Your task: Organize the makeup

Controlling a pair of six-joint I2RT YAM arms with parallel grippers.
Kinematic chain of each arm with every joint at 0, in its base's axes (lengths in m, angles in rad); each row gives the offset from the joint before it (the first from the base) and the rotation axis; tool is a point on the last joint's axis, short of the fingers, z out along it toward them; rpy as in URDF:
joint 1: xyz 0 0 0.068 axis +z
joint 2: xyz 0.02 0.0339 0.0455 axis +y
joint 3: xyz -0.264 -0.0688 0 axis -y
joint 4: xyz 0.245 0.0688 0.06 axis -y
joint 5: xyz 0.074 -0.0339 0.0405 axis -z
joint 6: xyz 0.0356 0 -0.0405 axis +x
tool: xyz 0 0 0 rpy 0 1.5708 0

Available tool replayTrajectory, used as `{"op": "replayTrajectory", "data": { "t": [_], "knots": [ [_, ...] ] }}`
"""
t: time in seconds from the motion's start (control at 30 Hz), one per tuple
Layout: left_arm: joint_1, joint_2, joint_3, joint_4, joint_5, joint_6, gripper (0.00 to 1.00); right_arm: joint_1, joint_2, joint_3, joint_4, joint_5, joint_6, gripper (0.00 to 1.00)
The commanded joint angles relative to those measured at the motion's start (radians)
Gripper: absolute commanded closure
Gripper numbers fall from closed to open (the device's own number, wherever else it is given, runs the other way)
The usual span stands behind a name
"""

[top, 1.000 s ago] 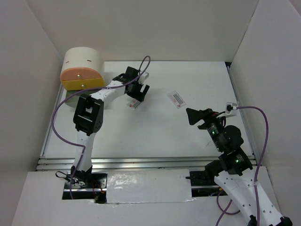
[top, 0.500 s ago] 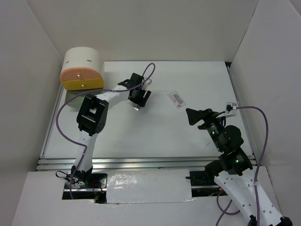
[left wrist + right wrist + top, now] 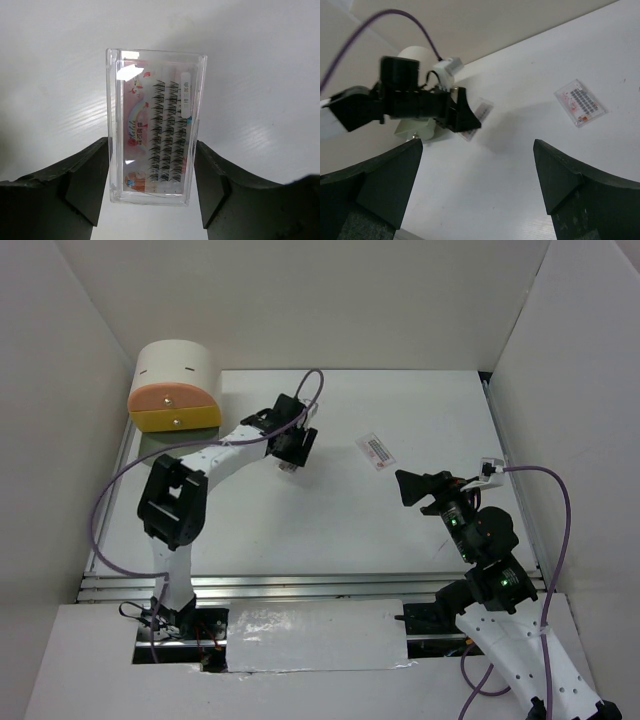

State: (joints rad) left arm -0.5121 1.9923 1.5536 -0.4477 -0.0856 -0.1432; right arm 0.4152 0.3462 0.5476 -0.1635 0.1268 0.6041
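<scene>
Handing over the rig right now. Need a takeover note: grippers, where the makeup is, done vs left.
Left gripper: jaws hold a clear lash case up off the table, to the right of the drawer box. Fingers sit at its long sides.
Right gripper: open, empty, hovering over the table's right side.
Second lash case: loose on the table, between the two grippers.
Done: nothing visibly put away; the drawer box's green bottom drawer is open.
Left: probably place the first case, then fetch the second.

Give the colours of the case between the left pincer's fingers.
Clear case, pink-printed inside with black lashes; left wrist view.
</scene>
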Motion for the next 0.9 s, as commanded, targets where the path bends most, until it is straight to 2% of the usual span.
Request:
{"op": "replayTrajectory", "data": {
  "t": [0.0,0.1,0.13,0.2,0.23,0.33,0.43,0.47,0.5,0.53,0.6,0.63,0.7,0.73,0.77,0.8,0.87],
  "knots": [
    [0.026,-0.190,0.033,-0.032,-0.199,-0.110,0.63,-0.007,-0.012,-0.008,0.047,0.000,-0.017,0.00],
    [0.044,-0.276,0.023,-0.060,-0.334,-0.139,0.69,-0.006,-0.013,-0.009,0.047,-0.004,-0.015,0.00],
    [0.047,-0.294,0.023,-0.075,-0.421,-0.145,0.71,-0.006,-0.013,-0.009,0.048,-0.006,-0.015,0.00],
    [0.053,-0.337,0.036,-0.091,-0.503,-0.142,0.72,-0.006,-0.013,-0.008,0.047,-0.007,-0.015,0.00],
    [0.053,-0.349,0.042,-0.098,-0.591,-0.145,0.72,-0.006,-0.015,-0.008,0.045,-0.007,-0.015,0.00],
    [0.125,-0.421,0.021,-0.077,-0.686,-0.209,0.67,-0.006,-0.029,-0.006,0.042,-0.012,-0.015,0.00],
    [0.211,-0.499,-0.044,-0.092,-0.678,-0.329,0.66,-0.006,-0.042,-0.006,0.035,-0.007,-0.015,0.00],
    [0.281,-0.522,-0.056,-0.124,-0.652,-0.464,0.68,-0.006,-0.053,-0.009,0.035,-0.007,-0.015,0.00],
    [0.311,-0.542,-0.078,-0.147,-0.629,-0.537,0.73,-0.006,-0.058,-0.011,0.036,-0.009,-0.015,0.00],
    [0.335,-0.590,-0.137,-0.170,-0.620,-0.694,0.75,-0.007,-0.061,-0.014,0.039,-0.009,-0.013,0.00],
    [0.360,-0.644,-0.219,-0.163,-0.585,-0.807,0.74,-0.007,-0.061,-0.015,0.042,-0.019,-0.013,0.00],
    [0.360,-0.697,-0.292,-0.155,-0.582,-0.946,0.74,-0.004,-0.056,-0.015,0.042,-0.021,-0.012,0.00],
    [0.365,-0.756,-0.378,-0.088,-0.562,-1.045,0.68,-0.006,-0.053,-0.014,0.041,-0.019,-0.012,0.00],
    [0.368,-0.812,-0.459,-0.054,-0.553,-1.143,0.66,-0.004,-0.053,-0.015,0.042,-0.018,-0.012,0.00],
    [0.374,-0.841,-0.507,-0.001,-0.522,-1.167,0.65,-0.003,-0.053,-0.017,0.042,-0.015,-0.012,0.00],
    [0.376,-0.866,-0.547,0.146,-0.507,-1.180,0.64,-0.006,-0.052,-0.018,0.042,-0.015,-0.010,0.00],
    [0.377,-0.912,-0.645,0.292,-0.484,-1.210,0.62,-0.006,-0.049,-0.018,0.045,-0.015,-0.012,0.00]
  ]
}}
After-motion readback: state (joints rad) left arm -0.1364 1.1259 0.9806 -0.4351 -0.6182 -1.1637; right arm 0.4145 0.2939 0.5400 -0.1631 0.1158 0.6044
